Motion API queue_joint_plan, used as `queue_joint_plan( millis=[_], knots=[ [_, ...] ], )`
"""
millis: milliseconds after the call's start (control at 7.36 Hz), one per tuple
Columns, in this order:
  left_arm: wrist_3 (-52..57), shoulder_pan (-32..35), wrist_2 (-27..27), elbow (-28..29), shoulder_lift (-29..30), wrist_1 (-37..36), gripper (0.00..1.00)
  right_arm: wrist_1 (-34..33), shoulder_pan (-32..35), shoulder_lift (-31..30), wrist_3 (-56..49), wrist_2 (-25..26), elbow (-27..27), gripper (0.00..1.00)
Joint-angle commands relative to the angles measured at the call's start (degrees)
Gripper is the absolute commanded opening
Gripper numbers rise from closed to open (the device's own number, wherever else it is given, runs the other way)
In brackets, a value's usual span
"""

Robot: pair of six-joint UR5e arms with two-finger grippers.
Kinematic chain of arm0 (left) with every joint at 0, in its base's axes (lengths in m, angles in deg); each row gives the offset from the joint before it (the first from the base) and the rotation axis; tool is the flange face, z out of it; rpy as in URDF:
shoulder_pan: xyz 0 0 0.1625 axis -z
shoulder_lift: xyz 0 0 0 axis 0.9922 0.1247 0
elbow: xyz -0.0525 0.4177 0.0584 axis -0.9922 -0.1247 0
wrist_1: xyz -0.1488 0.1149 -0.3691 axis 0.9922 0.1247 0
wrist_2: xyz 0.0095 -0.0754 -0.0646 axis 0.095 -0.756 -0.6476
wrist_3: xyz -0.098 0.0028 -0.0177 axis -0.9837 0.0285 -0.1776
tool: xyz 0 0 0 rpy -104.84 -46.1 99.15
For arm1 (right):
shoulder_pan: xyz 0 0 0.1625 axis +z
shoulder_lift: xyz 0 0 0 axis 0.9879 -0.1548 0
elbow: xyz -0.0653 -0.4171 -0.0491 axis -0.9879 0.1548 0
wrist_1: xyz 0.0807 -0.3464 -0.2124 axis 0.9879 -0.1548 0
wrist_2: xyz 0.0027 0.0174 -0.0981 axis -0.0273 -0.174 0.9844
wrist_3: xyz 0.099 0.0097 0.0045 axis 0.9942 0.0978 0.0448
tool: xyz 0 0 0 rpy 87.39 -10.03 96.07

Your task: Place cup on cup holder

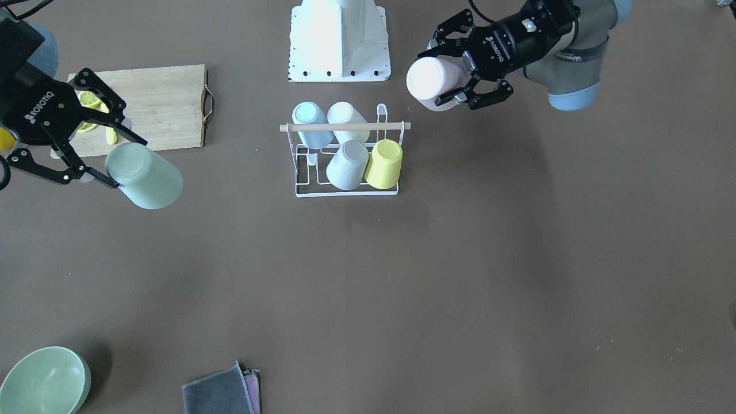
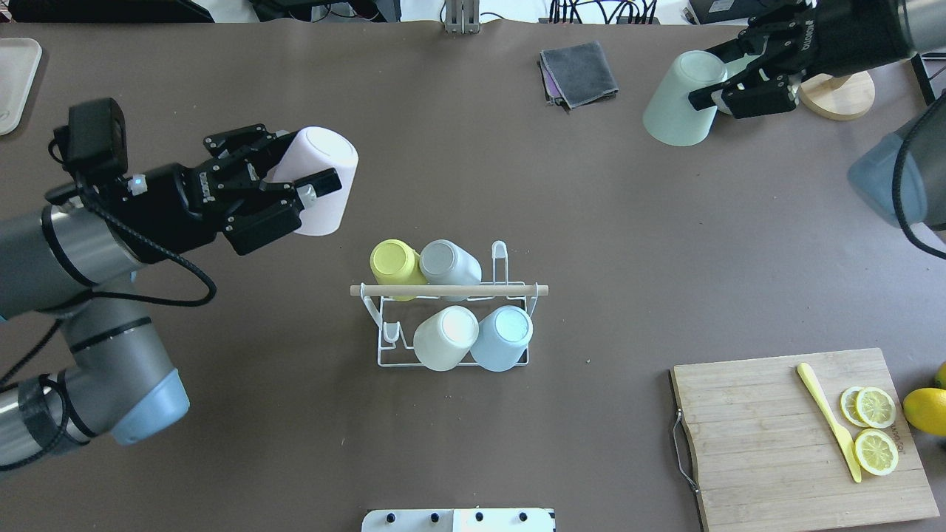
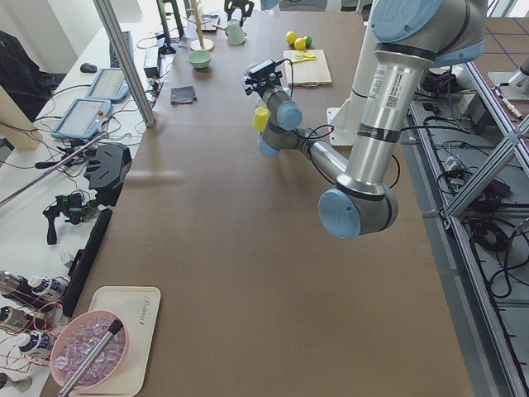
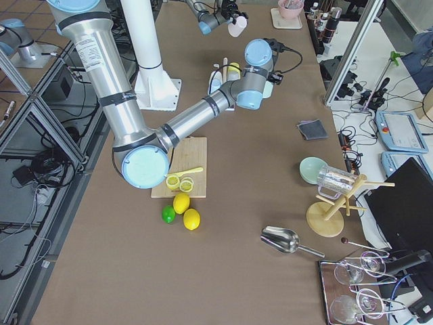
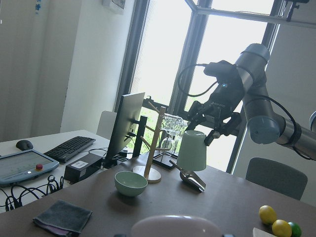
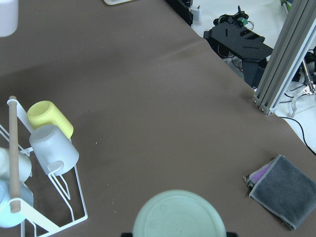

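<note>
Overhead exterior: cup holder (image 2: 510,290) stands mid-desk (image 2: 473,458), a white wire rack with a wooden rod across the top. Four cups sit on its prongs: yellow cup (image 2: 392,262) and grey cup (image 2: 447,262) on the far row, cream cup (image 2: 446,338) and pale blue cup (image 2: 504,336) on the near row.

Left gripper (image 2: 299,185): jaws clamped on a pink cup (image 2: 329,159), which is turned mouth-down and held off the desk. It is near the holder's yellow-cup corner but apart from it.

Right gripper (image 2: 713,74): jaws clamped on a pale green cup (image 2: 676,111), well apart from the holder. The left wrist view shows this cup mouth-down, clear of the desk.

Wooden cutting board (image 2: 776,428) with lemon slices lies on the robot's right.
</note>
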Motion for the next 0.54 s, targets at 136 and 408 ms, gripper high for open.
queue_joint_plan(
  millis=[136,408],
  knots=[
    [11.53,-11.72,16.73,-0.08,0.35,4.83,0.0,7.29,-13.12,2.96,11.41,15.7,-0.43,0.0],
    [18.92,-18.48,22.2,3.93,-0.26,11.39,0.0,2.99,-20.68,4.83,11.24,23.78,-1.04,0.0]
  ],
)
